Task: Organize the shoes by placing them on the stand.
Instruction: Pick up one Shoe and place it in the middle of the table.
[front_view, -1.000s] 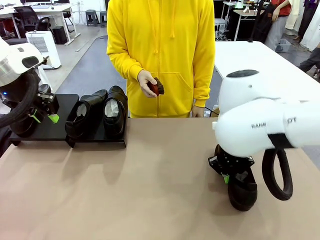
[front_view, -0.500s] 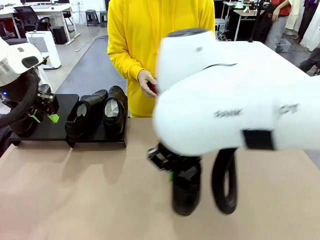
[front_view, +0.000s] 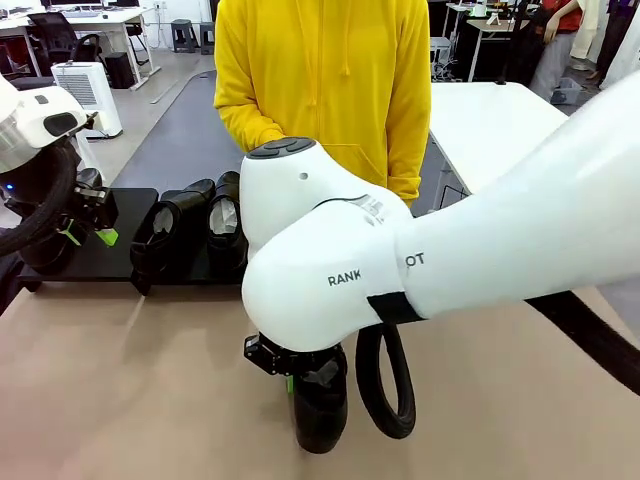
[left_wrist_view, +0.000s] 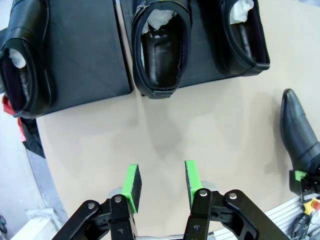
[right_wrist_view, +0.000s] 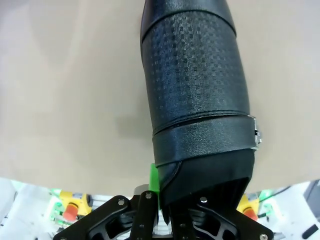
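From the front, the right claw (front_view: 305, 385) pinches the heel of a glossy black leather dress shoe (front_view: 320, 415) at the near middle of the beige counter (front_view: 150, 390), while three more black shoes (front_view: 190, 235) stand on the low matte-black stand (front_view: 125, 215) at the far left before a person in a yellow hoodie (front_view: 320, 90). The left wrist view shows the left claw (left_wrist_view: 161, 182) half spread and empty above bare counter, three shoes standing on the stand beyond it. The right wrist view shows the textured shoe pinched at its rim, so the step is carrying the last shoe; next it needs the free slot between the left shoe and the other two.
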